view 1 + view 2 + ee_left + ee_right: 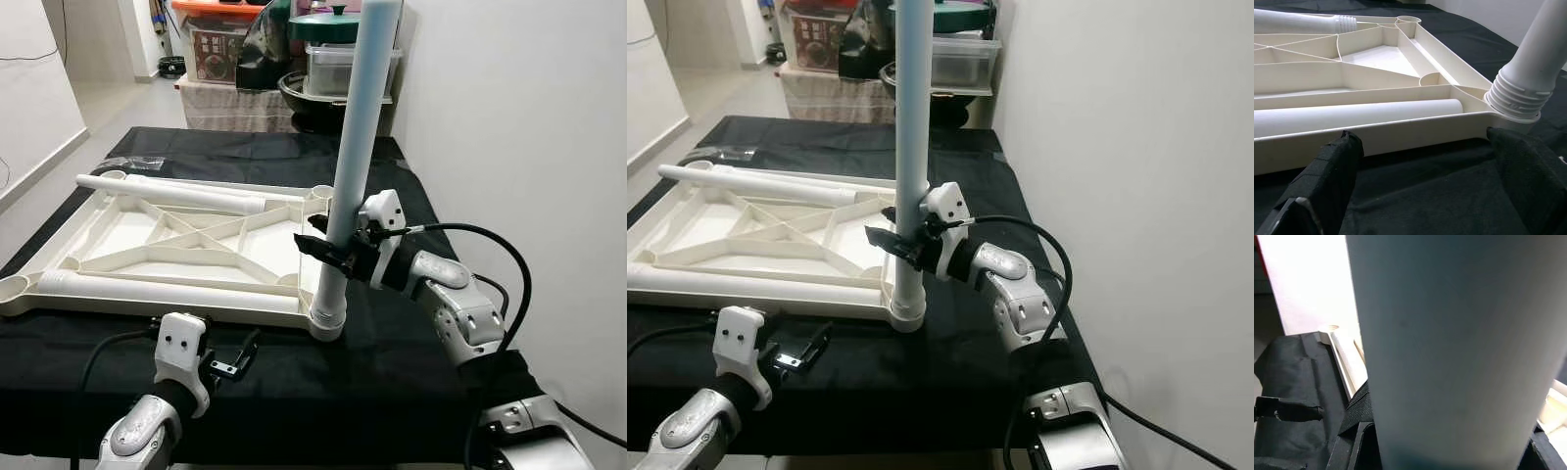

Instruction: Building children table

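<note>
One leg (pixel 358 147) stands upright in the near right corner socket of the upturned tabletop (pixel 127 240) on a black table (pixel 411 196), with the right gripper (pixel 328 250) closed around it. Three more legs (pixel 176 193) lie loose in the tabletop, still to be fitted. The left gripper (pixel 235 357) hovers open and empty near the front edge.

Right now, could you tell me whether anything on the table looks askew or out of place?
The upright leg held by the right gripper leans slightly in its corner socket, its threads still exposed.
</note>
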Available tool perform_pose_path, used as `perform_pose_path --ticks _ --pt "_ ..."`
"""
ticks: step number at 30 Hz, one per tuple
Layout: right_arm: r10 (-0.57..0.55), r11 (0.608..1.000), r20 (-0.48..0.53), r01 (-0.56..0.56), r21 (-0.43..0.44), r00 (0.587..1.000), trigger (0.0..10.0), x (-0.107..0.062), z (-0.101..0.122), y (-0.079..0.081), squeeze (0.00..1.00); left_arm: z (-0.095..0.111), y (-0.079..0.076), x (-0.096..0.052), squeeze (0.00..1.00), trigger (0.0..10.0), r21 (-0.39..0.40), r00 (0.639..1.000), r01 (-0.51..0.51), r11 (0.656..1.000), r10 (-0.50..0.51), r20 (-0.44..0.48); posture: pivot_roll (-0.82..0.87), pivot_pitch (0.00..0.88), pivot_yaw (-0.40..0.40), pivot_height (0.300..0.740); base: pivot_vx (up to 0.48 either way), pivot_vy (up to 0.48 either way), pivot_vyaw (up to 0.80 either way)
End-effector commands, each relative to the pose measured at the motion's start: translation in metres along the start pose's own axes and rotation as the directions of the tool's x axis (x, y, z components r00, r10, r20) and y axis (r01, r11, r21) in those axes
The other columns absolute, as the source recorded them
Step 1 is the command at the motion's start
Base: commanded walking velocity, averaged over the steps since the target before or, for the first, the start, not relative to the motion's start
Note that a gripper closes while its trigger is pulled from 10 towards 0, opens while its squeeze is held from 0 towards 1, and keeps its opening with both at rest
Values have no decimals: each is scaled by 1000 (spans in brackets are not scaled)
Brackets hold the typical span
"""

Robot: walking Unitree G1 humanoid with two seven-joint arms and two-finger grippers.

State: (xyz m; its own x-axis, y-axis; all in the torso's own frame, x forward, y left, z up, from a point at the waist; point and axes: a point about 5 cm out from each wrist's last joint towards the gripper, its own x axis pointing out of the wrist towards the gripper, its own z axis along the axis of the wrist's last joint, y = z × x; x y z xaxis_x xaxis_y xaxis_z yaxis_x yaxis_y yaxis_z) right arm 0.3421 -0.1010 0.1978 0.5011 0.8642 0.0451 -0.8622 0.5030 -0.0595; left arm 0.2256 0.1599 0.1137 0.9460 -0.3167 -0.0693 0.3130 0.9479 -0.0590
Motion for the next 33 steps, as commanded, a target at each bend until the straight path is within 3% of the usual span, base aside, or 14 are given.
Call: perform_pose_path --ticks 1,19,33 --pt "18 997 -84 -11 80 996 0 0 -27 5 0 -4 -3 1 0 10000 0 1000 4 1000 -4 -10 63 0 -94 740 0 0 0" --pt "159 984 -101 -149 96 982 0 10 -21 9 0 -6 -3 6 0 10000 6 1000 5 1000 -4 -12 63 0 -101 740 0 0 0" --pt "108 984 -96 -93 149 990 0 12 -28 3 0 -9 -3 7 0 10000 6 1000 0 1000 0 -14 60 0 -102 740 0 0 0"
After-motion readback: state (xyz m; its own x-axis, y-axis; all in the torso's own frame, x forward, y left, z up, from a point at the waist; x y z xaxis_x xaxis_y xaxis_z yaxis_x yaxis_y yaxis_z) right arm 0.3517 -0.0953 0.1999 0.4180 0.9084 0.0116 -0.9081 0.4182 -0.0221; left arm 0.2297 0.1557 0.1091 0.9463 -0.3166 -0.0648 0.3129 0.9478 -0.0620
